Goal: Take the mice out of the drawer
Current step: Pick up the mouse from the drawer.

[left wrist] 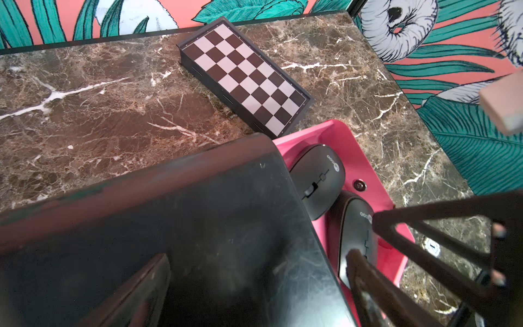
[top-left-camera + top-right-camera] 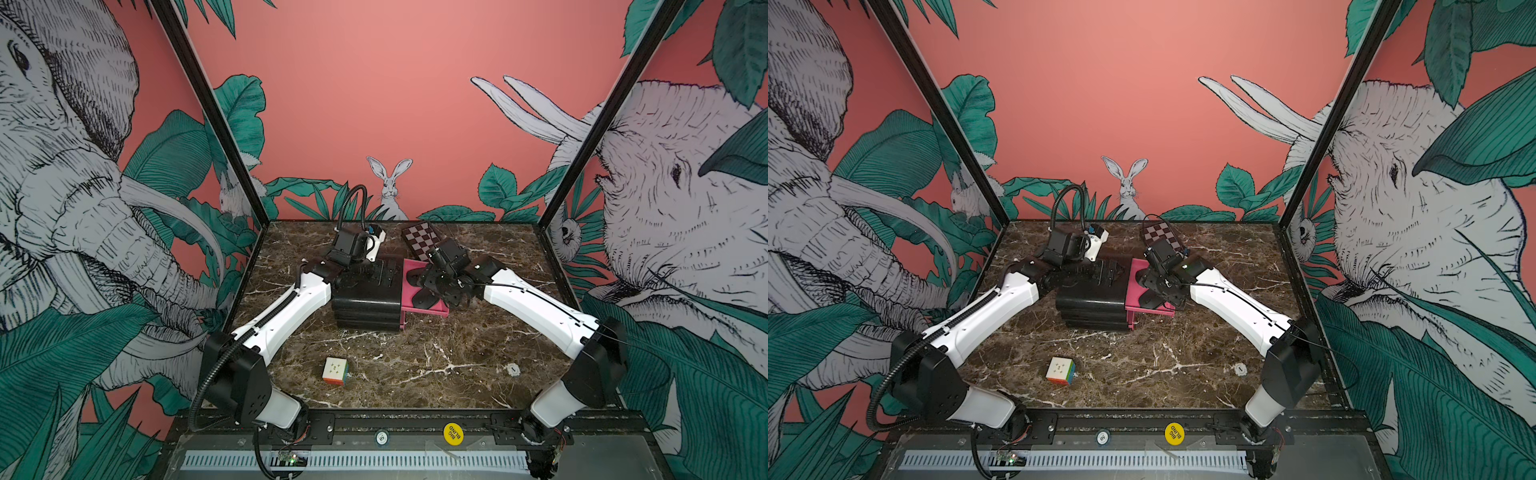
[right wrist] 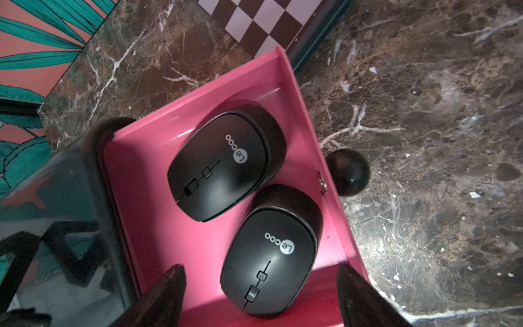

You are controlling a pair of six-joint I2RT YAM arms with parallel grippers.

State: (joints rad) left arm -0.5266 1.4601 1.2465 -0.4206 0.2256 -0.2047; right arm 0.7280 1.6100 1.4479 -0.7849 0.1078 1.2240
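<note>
Mice (image 3: 223, 164) lie in your pink drawer (image 3: 254, 85). Right gripper (image 3: 260, 269) gapes wide, empty, over the front-corner mouse (image 3: 271, 254); left gripper (image 1: 257, 254) spreads empty over the cabinet (image 1: 198, 220).

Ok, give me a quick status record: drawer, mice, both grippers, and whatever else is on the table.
drawer: pink drawer, pulled out of the black cabinet
mice in drawer: two black Lecoo mice, far mouse and near mouse
right gripper: open, over the near mouse, fingers either side, no grip
left gripper: over the cabinet top; open
mice outside drawer: none visible
elsewhere: folded chessboard behind the drawer, puzzle cube near the front edge
</note>
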